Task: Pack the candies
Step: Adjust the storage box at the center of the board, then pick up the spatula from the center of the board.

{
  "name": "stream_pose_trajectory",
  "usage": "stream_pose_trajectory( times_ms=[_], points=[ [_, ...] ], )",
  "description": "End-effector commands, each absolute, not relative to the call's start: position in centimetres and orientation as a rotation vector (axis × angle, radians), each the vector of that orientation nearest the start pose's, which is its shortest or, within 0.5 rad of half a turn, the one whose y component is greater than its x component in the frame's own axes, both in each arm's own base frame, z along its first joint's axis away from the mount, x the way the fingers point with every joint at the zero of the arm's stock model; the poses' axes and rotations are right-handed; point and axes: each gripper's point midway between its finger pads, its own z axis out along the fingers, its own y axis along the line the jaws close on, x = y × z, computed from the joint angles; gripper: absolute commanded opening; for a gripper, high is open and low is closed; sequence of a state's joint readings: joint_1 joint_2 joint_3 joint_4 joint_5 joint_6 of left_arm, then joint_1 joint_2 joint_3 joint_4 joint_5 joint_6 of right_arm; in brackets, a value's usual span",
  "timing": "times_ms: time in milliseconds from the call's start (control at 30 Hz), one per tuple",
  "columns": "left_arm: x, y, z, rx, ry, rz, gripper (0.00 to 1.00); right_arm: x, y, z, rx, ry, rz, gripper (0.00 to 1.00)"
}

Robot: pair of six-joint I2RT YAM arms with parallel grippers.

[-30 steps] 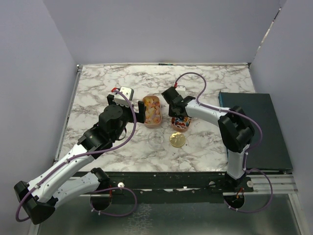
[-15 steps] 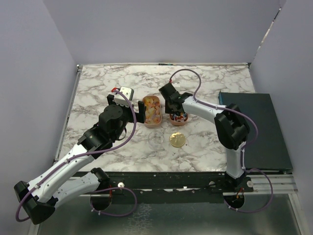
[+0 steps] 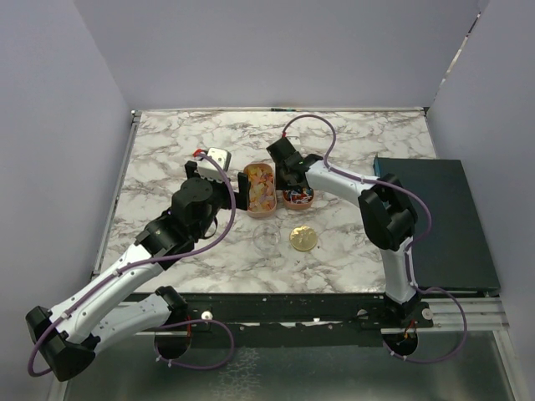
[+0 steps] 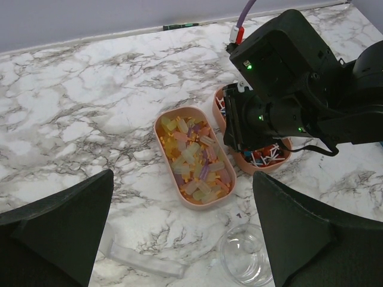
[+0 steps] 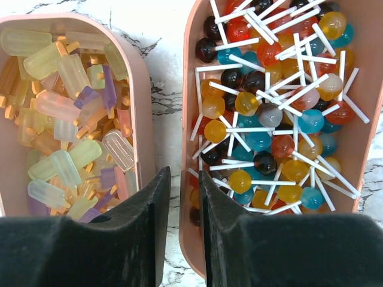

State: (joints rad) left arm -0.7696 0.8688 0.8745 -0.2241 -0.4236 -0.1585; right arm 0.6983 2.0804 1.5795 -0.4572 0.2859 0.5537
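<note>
Over the last second the right pincer (image 5: 184,179) has swung leftward and away from the arm bases, and the lollipop tray (image 5: 187,89) has travelled with it. That tray sat apart from the ice-lolly tray (image 5: 140,107) a moment ago; now the two lie side by side with only a sliver of marble between them. The right pincer's jaws stand astride the lollipop tray's left wall. They are only narrowly parted and show a little slack beside the rim, so they look to be letting go rather than clamping. The candies (image 5: 269,137) remain in their trays. The stick lollipops in red, blue, amber and black lie just ahead and to the right of this pincer, and the pale yellow, orange and purple pieces lie ahead to its left. None appears packed yet, so this move reads as gathering the supply before any filling starts. The left pincer (image 4: 183,173) hangs fully spread and empty, with the ice-lolly tray directly beyond its fingertips. A clear glass jar (image 4: 245,260) sits below and nearer than its right finger. The gold lid (image 3: 303,239) lies behind the right pincer, towards the arm bases. The bench (image 3: 167,159) is white marble with grey veining and has a dark slab (image 3: 443,221) at its right edge. Plain lavender walls (image 3: 267,50) close it in on three sides.
</note>
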Motion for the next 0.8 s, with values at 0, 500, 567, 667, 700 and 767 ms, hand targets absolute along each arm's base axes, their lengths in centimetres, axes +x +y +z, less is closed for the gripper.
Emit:
stream_pose_trajectory(
  times_ms=[0,500,567,667,700,767],
  points=[
    [27.5,-16.9,27.5,0.24,1.783,-0.25,0.99,40.9,30.8,7.3,-0.073,2.452,0.2,0.31],
    [27.9,-16.5,25.8,0.099,1.859,-0.244,0.99,35.2,27.5,15.0,-0.183,2.348,0.268,0.33],
    [28.0,-15.9,25.1,0.019,1.885,-0.232,0.99,34.3,26.7,15.3,-0.185,2.343,0.272,0.33],
    [28.1,-15.2,23.0,-0.097,1.936,-0.197,0.99,33.2,25.8,15.2,-0.189,2.345,0.274,0.35],
    [28.1,-14.9,22.2,-0.128,1.951,-0.183,0.99,32.8,25.5,15.0,-0.192,2.348,0.273,0.36],
    [28.2,-14.4,20.9,-0.176,1.978,-0.152,0.99,32.1,25.0,15.0,-0.201,2.345,0.277,0.36]
  ],
)
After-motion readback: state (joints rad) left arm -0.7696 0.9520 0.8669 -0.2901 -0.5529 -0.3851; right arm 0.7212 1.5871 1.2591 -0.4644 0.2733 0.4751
